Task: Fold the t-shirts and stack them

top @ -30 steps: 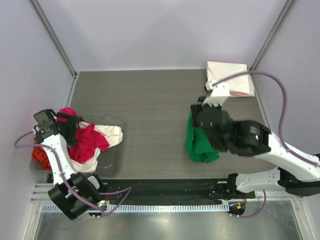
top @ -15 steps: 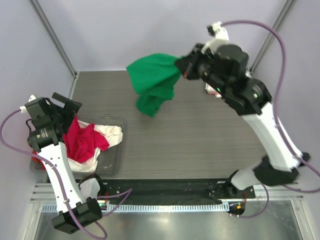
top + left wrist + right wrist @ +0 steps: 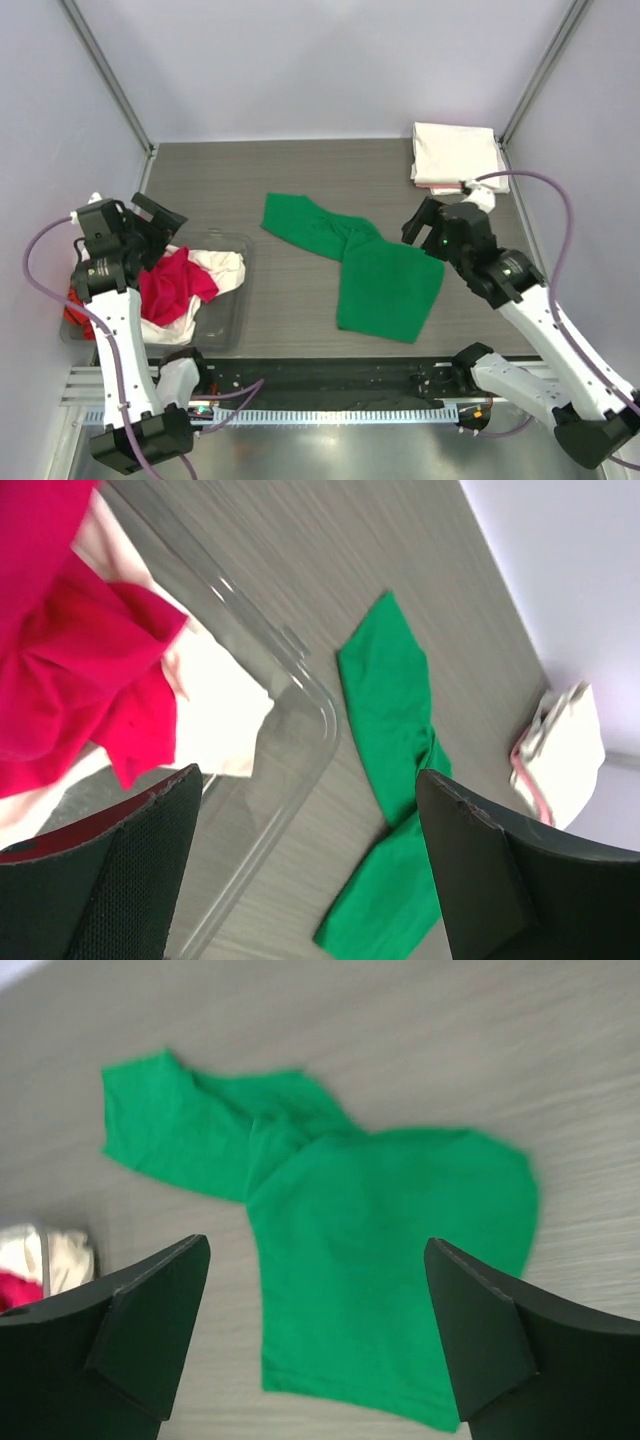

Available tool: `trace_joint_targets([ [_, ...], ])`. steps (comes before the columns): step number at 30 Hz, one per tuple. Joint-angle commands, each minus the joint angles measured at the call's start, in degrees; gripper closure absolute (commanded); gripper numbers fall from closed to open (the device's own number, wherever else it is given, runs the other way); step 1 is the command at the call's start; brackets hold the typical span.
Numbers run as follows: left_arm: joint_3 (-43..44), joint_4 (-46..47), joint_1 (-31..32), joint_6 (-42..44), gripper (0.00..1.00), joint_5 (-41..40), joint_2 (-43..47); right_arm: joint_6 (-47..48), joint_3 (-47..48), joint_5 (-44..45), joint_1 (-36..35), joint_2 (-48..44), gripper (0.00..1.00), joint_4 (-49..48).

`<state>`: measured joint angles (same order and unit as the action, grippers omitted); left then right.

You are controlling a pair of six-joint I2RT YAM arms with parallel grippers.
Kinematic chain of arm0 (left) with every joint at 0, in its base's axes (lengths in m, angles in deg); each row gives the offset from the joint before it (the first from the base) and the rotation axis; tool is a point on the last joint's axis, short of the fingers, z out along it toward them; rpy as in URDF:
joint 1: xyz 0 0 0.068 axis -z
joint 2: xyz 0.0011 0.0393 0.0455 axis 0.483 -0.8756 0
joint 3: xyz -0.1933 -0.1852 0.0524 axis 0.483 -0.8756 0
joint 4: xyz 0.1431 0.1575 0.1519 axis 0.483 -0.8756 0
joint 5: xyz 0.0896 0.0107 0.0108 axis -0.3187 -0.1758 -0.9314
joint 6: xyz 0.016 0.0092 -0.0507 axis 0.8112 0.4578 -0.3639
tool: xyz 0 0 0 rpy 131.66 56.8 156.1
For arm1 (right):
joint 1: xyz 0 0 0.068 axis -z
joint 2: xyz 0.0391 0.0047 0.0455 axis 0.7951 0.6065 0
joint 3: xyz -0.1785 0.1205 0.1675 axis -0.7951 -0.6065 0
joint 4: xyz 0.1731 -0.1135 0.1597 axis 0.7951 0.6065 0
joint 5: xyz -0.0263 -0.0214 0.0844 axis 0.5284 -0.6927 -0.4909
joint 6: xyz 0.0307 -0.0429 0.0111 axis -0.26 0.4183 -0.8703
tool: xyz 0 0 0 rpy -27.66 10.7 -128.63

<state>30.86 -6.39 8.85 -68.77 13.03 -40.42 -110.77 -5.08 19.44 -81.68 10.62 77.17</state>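
A bright green t-shirt (image 3: 365, 270) lies loosely spread on the table's middle, one part trailing toward the back left. My right gripper (image 3: 425, 228) hovers over its right edge, open and empty. From the right wrist, the green t-shirt (image 3: 380, 1250) lies below the open right gripper (image 3: 315, 1243). My left gripper (image 3: 160, 235) hangs open above the bin's back left, holding nothing. A magenta-red t-shirt (image 3: 170, 285) and a white one (image 3: 222, 266) lie crumpled in the bin. The left gripper (image 3: 307, 780) looks past the bin toward the green t-shirt (image 3: 390, 710).
The clear plastic bin (image 3: 235, 305) stands at the front left, with a red shirt (image 3: 75, 312) at its left end. A folded cream-white stack (image 3: 455, 155) with a pink edge lies at the back right corner. Walls close the table's left, back and right sides.
The right arm swung the bunched green t-shirt up and out, then let it go; it now lies spread on the table. The right gripper went from shut to open. The left arm rose slightly.
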Motion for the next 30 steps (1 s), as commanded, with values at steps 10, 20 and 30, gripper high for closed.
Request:
trace_joint_targets([
  [10,-3.2,4.1,18.7,1.9,0.15,-8.7,-5.3,-17.3,-5.0,0.4,-34.1,23.9,0.16,-8.6],
  [20,-6.9,4.9,19.2,2.8,0.15,-9.0,-4.0,-18.2,-4.3,3.3,-39.3,38.4,0.40,-9.8],
  [30,-8.5,4.5,19.2,3.7,0.16,-8.9,-2.2,-17.3,-1.8,3.6,-39.2,47.5,0.66,-8.6],
])
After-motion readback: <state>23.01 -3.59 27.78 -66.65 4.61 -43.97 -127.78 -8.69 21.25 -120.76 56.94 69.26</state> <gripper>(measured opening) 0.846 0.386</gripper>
